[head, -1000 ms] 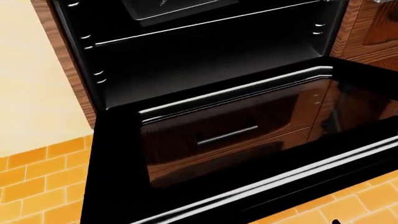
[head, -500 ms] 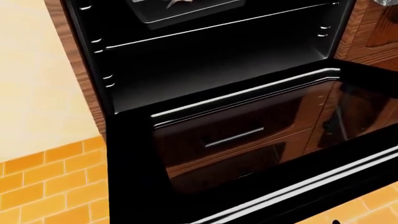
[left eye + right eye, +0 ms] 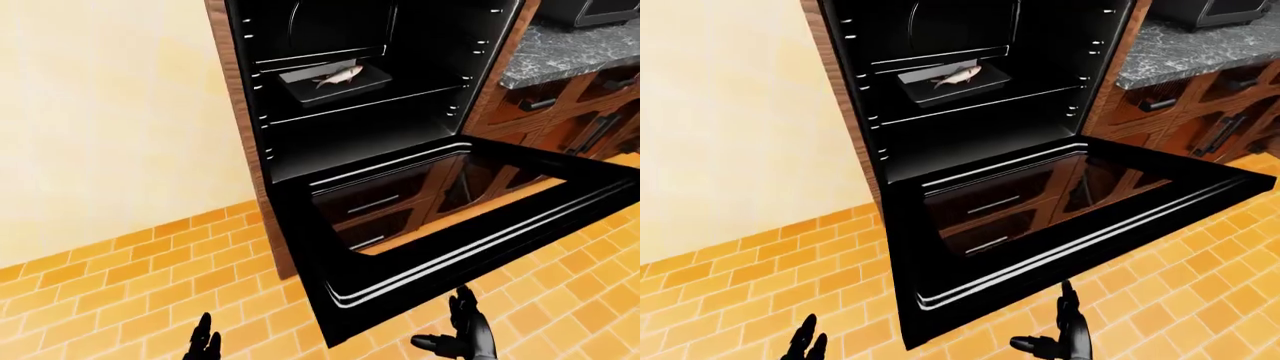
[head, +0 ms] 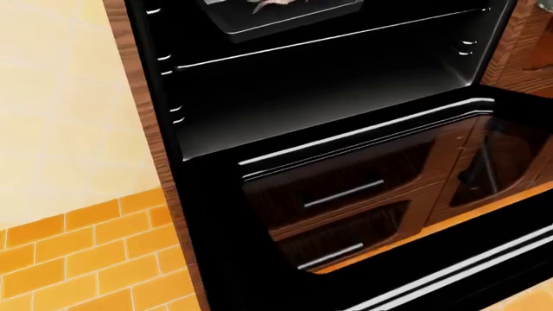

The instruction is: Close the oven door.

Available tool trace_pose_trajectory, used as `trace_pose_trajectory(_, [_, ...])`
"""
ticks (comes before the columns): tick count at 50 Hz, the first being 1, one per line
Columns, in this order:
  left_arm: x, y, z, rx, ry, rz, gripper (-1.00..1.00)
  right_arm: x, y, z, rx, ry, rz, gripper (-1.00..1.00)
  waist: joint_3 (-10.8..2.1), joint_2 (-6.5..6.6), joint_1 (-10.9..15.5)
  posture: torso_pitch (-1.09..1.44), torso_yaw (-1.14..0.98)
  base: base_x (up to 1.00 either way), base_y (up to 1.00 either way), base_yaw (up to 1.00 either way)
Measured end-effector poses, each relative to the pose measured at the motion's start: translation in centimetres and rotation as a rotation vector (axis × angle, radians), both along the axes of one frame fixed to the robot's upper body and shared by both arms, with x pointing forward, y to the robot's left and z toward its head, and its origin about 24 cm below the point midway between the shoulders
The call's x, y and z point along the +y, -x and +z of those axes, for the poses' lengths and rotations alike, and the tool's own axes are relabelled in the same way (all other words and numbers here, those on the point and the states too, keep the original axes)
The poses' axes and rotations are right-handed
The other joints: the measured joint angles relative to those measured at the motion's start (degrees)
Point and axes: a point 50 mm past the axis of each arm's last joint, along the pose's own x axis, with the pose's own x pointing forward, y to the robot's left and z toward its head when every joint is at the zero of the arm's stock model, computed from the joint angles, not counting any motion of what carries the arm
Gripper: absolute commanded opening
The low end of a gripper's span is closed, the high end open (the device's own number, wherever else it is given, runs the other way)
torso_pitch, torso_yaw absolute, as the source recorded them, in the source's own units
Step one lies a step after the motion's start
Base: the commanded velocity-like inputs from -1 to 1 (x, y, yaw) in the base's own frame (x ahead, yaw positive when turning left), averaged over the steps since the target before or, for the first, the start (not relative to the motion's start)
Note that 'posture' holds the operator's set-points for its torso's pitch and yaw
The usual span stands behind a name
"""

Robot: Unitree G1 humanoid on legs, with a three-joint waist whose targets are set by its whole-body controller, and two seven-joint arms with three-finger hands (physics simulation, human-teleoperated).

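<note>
The black oven's door (image 3: 470, 225) hangs open and lies almost level, with its glass pane (image 4: 371, 194) facing up. Its bright-lined outer edge (image 3: 480, 251) points toward the bottom right of the left-eye view. Inside, a fish (image 3: 338, 75) lies on a dark tray (image 3: 345, 88) on an upper rack. My right hand (image 3: 465, 334) is open, fingers up, just below the door's outer edge and not touching it. My left hand (image 3: 203, 343) shows only its raised fingers at the bottom, left of the door corner and apart from it.
A cream wall (image 3: 110, 112) and orange tile floor (image 3: 130, 277) lie left of the wooden oven cabinet (image 3: 245, 150). At the right stand a grey stone counter (image 3: 570, 49) and dark-handled wooden drawers (image 3: 590, 127).
In the head view the whole picture has slid to the right and slightly down, so the camera has moved. The door stays open, and orange floor now shows through its glass.
</note>
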Motion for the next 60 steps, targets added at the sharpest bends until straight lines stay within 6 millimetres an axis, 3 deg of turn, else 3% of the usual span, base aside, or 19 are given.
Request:
trace_pose_trajectory(2, [0.0, 0.0, 0.0, 0.001, 0.0, -0.003, 1.0, 0.0, 0.0, 0.0, -0.001, -0.001, -0.001, 1.0, -0.26, 0.47, 0.1, 0.0, 0.0, 0.0, 0.27, 0.0])
trace_pose_trajectory(5, [0.3, -0.2, 0.2, -0.012, -0.009, 0.001, 1.0, 0.0, -0.3, 0.2, -0.015, 0.003, 0.003, 1.0, 0.35, 2.69, 0.3, 0.0, 0.0, 0.0, 0.27, 0.0])
trace_pose_trajectory(8, [0.5, -0.2, 0.3, -0.019, -0.015, 0.007, 1.0, 0.0, -0.2, 0.2, -0.012, 0.003, 0.005, 1.0, 0.52, 5.74, 0.4, 0.0, 0.0, 0.0, 0.27, 0.0])
trace_pose_trajectory(10, [0.5, -0.1, 0.3, -0.017, -0.017, 0.01, 1.0, 0.0, -0.2, 0.2, -0.012, 0.003, 0.006, 1.0, 0.04, 8.56, 0.7, 0.0, 0.0, 0.0, 0.28, 0.0])
trace_pose_trajectory(11, [0.8, -0.1, 0.3, -0.016, -0.024, 0.014, 1.0, 0.5, -0.3, 0.1, -0.013, -0.008, 0.009, 1.0, 0.38, 7.8, 1.1, 0.0, 0.0, 0.0, 0.27, 0.0])
trace_pose_trajectory(14, [1.2, 0.2, 0.3, -0.009, -0.03, 0.037, 1.0, 1.3, -0.2, -0.3, 0.006, -0.024, 0.042, 1.0, 0.27, 7.43, 1.7, 0.0, 0.0, 0.0, 0.27, 0.0])
trace_pose_trajectory(16, [1.2, 0.2, 0.4, -0.012, -0.031, 0.037, 1.0, 1.2, -0.1, -0.3, 0.011, -0.022, 0.046, 1.0, 0.19, 6.47, 1.6, 0.0, 0.0, 0.0, 0.27, 0.0])
trace_pose_trajectory(26, [0.9, 0.1, 0.3, -0.011, -0.024, 0.021, 1.0, 0.5, -0.3, 0.1, -0.015, -0.005, 0.022, 1.0, 0.33, -1.09, 0.9, 0.0, 0.0, 0.0, 0.27, 0.0])
trace_pose_trajectory(28, [0.4, 0.0, 0.2, -0.01, -0.01, 0.013, 1.0, 0.2, -0.2, 0.1, -0.009, 0.001, 0.013, 1.0, 0.54, 0.3, 0.2, 0.0, 0.0, 0.0, 0.27, 0.0])
trace_pose_trajectory(31, [0.0, 0.2, -0.1, 0.004, 0.0, -0.002, 1.0, 0.1, 0.2, -0.1, 0.006, -0.002, -0.002, 1.0, -0.2, 0.19, 0.0, 0.0, 0.0, 0.0, 0.17, 0.0])
trace_pose_trajectory(32, [0.1, 0.1, 0.0, -0.001, -0.003, -0.003, 1.0, 0.1, 0.1, -0.1, 0.001, -0.003, 0.0, 1.0, 0.05, 0.73, 0.1, 0.0, 0.0, 0.0, 0.0, 0.0])
trace_pose_trajectory(34, [0.4, -0.2, 0.3, -0.018, -0.015, 0.0, 1.0, 0.1, -0.2, 0.1, -0.013, -0.001, 0.007, 1.0, 0.8, 2.76, -0.1, 0.0, 0.0, 0.0, 0.0, 0.0])
trace_pose_trajectory(36, [0.6, -0.4, 0.4, -0.026, -0.021, 0.005, 1.0, 0.0, -0.4, 0.3, -0.022, 0.003, 0.009, 1.0, 0.77, 5.23, -0.2, 0.0, 0.0, 0.0, 0.0, 0.0])
trace_pose_trajectory(42, [1.1, 0.0, 0.3, -0.012, -0.027, 0.032, 1.0, 1.0, -0.2, -0.2, 0.005, -0.019, 0.041, 1.0, 0.55, 3.0, 0.9, 0.0, 0.0, 0.0, 0.02, 0.0])
trace_pose_trajectory(50, [0.9, -0.3, 0.4, -0.018, -0.018, 0.015, 1.0, 0.3, -0.4, 0.2, -0.018, -0.001, 0.016, 1.0, -0.47, 3.82, 0.7, 0.0, 0.0, 0.0, 0.09, 0.0])
trace_pose_trajectory(60, [0.7, 0.1, 0.2, -0.002, -0.014, 0.016, 1.0, 0.5, -0.1, 0.0, -0.005, -0.005, 0.02, 1.0, -0.04, 3.05, 0.9, 0.0, 0.0, 0.0, 0.03, 0.0])
